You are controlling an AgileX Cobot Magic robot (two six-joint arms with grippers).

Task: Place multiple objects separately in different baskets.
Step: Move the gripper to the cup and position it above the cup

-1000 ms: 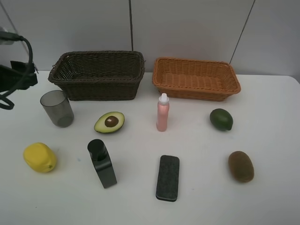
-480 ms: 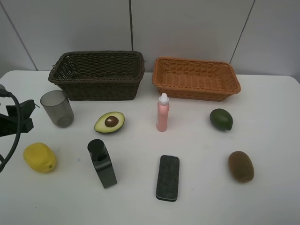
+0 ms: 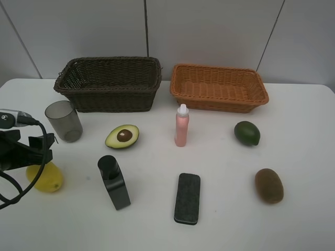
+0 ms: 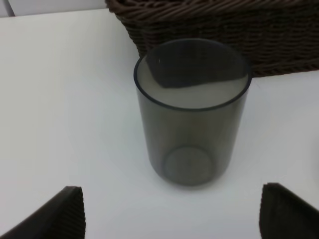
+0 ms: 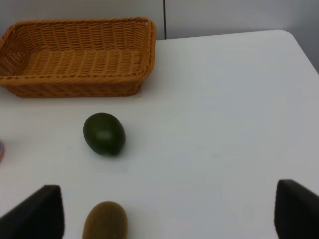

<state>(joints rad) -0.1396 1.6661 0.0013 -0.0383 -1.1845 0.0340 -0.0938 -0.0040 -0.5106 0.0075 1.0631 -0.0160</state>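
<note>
Left wrist view centres on the grey cup [image 4: 192, 112], upright on the white table [image 4: 60, 99] just in front of the dark brown basket [image 4: 214, 30]. The left gripper [image 4: 173, 213] is spread wide just short of the cup, holding nothing; seen from above, it overlaps the yellow lemon [image 3: 49, 180]. The avocado half [image 3: 122, 136], pink bottle [image 3: 181, 126], black bottle [image 3: 114, 182] and eraser [image 3: 187, 198] sit mid-table. The right gripper [image 5: 167, 214], also spread and empty, faces the dark green fruit [image 5: 103, 133], kiwi [image 5: 104, 221] and orange basket [image 5: 75, 88].
</note>
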